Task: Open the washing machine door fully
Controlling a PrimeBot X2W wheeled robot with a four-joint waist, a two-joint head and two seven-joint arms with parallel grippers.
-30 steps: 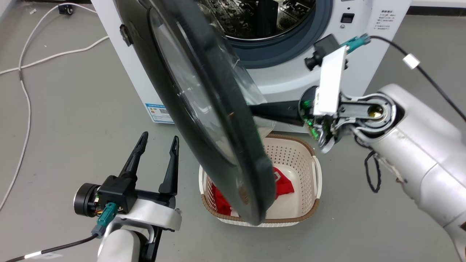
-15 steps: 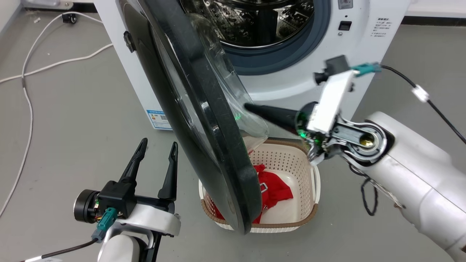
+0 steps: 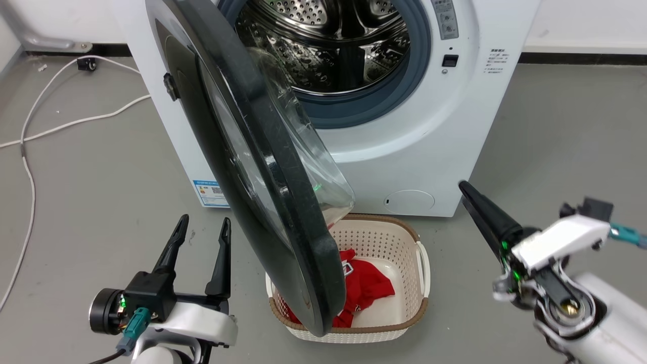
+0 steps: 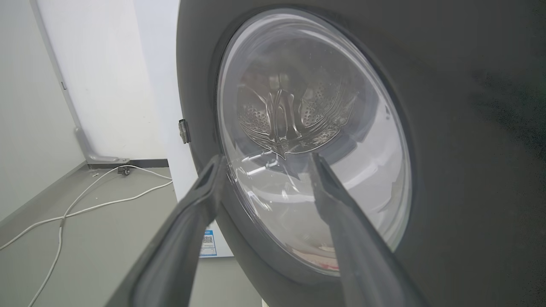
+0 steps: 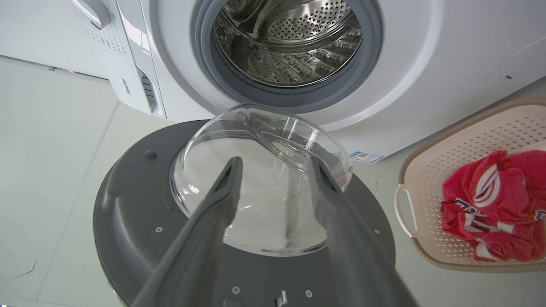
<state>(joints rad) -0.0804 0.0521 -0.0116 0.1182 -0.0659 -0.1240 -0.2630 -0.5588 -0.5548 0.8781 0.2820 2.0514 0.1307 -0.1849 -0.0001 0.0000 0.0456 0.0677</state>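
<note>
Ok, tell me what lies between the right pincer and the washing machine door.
Nothing. In the right wrist view the open right pincer points at the washing machine door across a bare gap, touching nothing.

1 washing machine (image 3: 429,151), 1 door (image 3: 273,167), 1 basket (image 3: 354,331).

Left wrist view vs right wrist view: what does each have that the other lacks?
Left wrist, not right: the washing machine door's glossy outer face and a white cable on the floor. Right wrist, not left: the door's matte inner rim with screws, and the laundry basket with a red garment in plain sight. Both: the clear glass bowl, steel drum, blue label sticker.
</note>
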